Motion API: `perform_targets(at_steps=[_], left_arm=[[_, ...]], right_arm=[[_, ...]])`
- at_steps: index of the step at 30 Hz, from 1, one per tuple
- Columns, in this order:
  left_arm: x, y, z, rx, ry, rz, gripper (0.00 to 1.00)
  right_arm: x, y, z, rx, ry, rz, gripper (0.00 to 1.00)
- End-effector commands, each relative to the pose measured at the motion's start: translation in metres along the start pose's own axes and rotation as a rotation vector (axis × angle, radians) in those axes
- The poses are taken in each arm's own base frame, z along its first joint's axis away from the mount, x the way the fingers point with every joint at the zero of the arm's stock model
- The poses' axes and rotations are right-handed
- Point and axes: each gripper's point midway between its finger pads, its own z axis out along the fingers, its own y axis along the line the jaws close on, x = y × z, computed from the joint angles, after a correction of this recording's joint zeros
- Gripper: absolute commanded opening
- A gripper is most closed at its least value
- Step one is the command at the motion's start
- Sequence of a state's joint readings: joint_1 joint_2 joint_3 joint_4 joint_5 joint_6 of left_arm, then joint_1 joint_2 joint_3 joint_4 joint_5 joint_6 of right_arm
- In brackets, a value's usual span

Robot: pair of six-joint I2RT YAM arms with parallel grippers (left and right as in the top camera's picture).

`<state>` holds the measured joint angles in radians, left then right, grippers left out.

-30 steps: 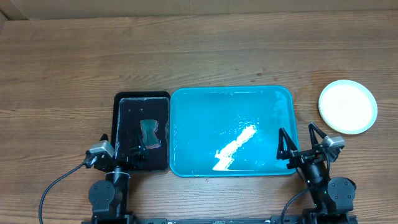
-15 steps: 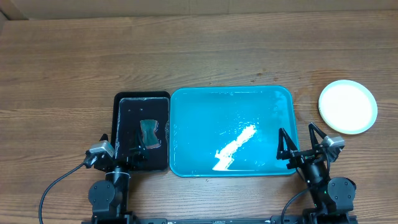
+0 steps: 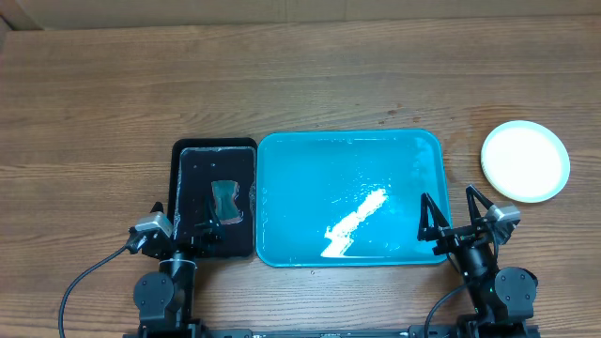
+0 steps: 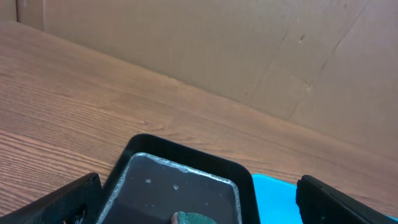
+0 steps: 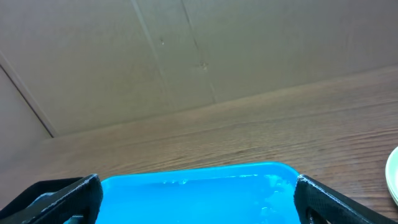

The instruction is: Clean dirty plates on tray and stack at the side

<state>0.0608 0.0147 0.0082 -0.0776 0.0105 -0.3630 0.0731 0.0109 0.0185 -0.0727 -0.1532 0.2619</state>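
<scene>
Wooden table (image 3: 300, 84) fills your overhead view. Cyan tray (image 3: 300, 178) sits centre-right of frame, glossy floor with white glare streak. Black tray (image 3: 216, 143) lies just beside its left edge, shallow water inside. Plates (image 3: 525, 161) at right edge of frame, off tray and well apart from it; you see one pale disc only, so stack count unclear. Right gripper (image 3: 447, 197) lower right, over tray's bottom right corner, jaws spread wide, gripping nothing. Left gripper (image 4: 198, 183) lower left, over black tray, likewise wide and empty. Small greenish sponge (image 3: 227, 203) lies in black tray.
</scene>
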Motion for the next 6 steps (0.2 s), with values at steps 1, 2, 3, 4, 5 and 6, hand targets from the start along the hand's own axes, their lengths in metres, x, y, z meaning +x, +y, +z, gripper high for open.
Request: perform_targets(at_steps=[1,2,3,4,5,6], left_arm=[[-0.0018,0.0032,-0.0004,-0.015,-0.013,0.019,1.00],[-0.0018,0.0032,-0.0004,-0.015,-0.013,0.019,0.99],[-0.0018,0.0032,-0.0004,-0.015,-0.013,0.019,1.00],[-0.0018,0.0032,-0.0004,-0.015,-0.013,0.019,1.00],[-0.0018,0.0032,-0.0004,-0.015,-0.013,0.019,1.00],[-0.0018,0.0032,-0.0004,-0.015,-0.013,0.019,1.00]], right_arm=[[0.0031,0.0008,0.0002,-0.008,0.003,0.000,1.00],[0.0031,0.0008,0.0002,-0.008,0.003,0.000,1.00],[0.0031,0.0008,0.0002,-0.008,0.003,0.000,1.00],[0.0031,0.0008,0.0002,-0.008,0.003,0.000,1.00],[0.0031,0.0008,0.0002,-0.008,0.003,0.000,1.00],[0.0031,0.0008,0.0002,-0.008,0.003,0.000,1.00]])
